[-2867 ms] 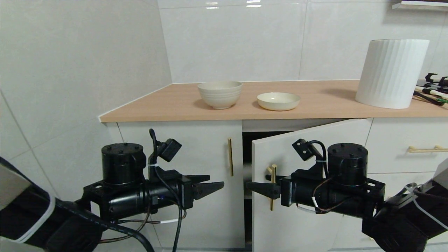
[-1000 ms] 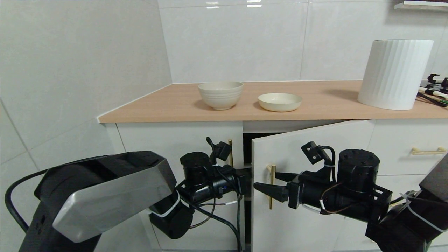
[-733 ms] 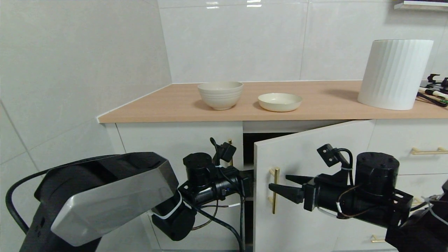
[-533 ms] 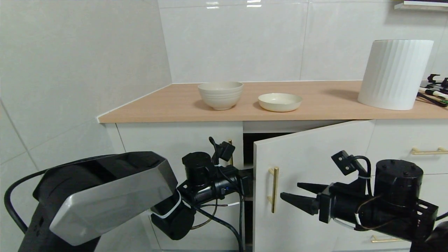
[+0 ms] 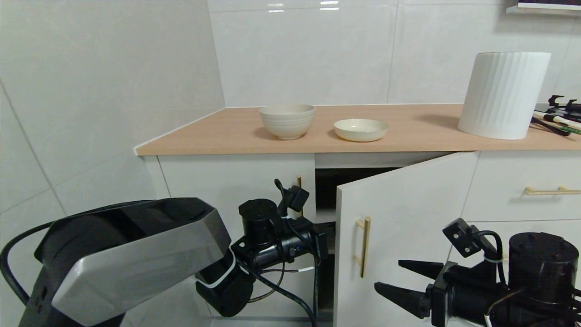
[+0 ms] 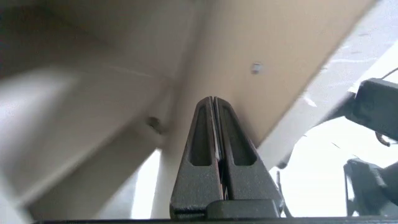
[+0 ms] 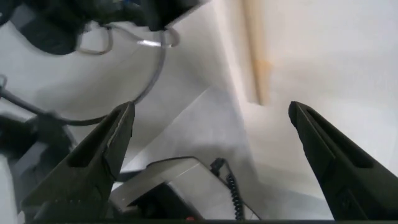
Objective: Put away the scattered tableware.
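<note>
Upright ribbed bowl and shallow dish upper centre on desk, left claw pressed together in ajar cabinet door gap, right claw spread lower right, tips pointing left.

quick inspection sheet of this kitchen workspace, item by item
surface: wooden countertop, bare between items
job's things: bowl and shallow dish on the countertop, apart; cabinet door below ajar
clutter: white ribbed container and small tools at the countertop's right end
grippers: left gripper shut, at the door gap; right gripper open, before the door, holding nothing
cables: black cable looping near the left gripper
surroundings: white tiled wall; drawer with brass handle
</note>
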